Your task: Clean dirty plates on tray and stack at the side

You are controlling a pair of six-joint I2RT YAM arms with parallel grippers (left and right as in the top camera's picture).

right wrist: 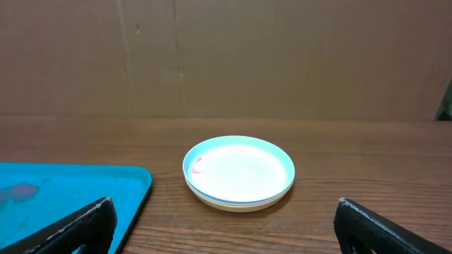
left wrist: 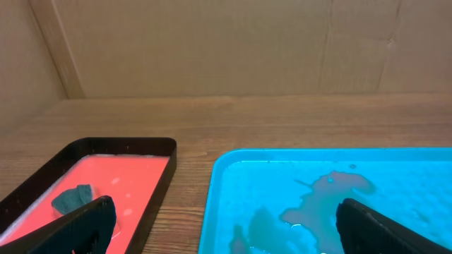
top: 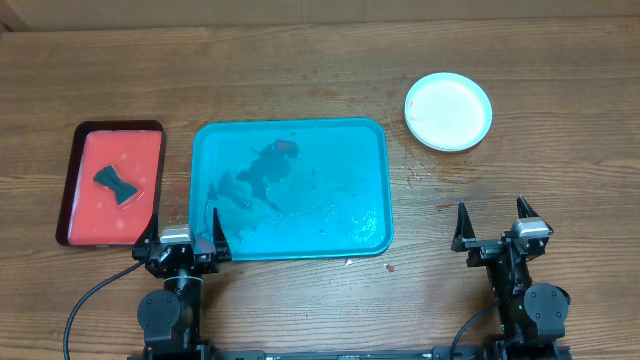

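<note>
Evidently plates (top: 448,111) sit stacked right of tray (top: 290,188): light, stiff, probably wet-slick; pinch at rim. Left gripper (top: 182,228), right gripper (top: 490,215): fingers wide, empty.

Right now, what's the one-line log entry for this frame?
plates: stacked right of teal tray | tray: no plates, reddish puddle | left gripper: open, empty | right gripper: open, empty

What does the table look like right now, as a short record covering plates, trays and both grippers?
plates: stacked on the table, right of the tray, teal-rimmed one on top
tray: no plates, wet with reddish smears
red tray: left of the tray, holds a dark pad
left gripper: open, empty, at the tray's near-left corner
right gripper: open, empty, over bare table
</note>
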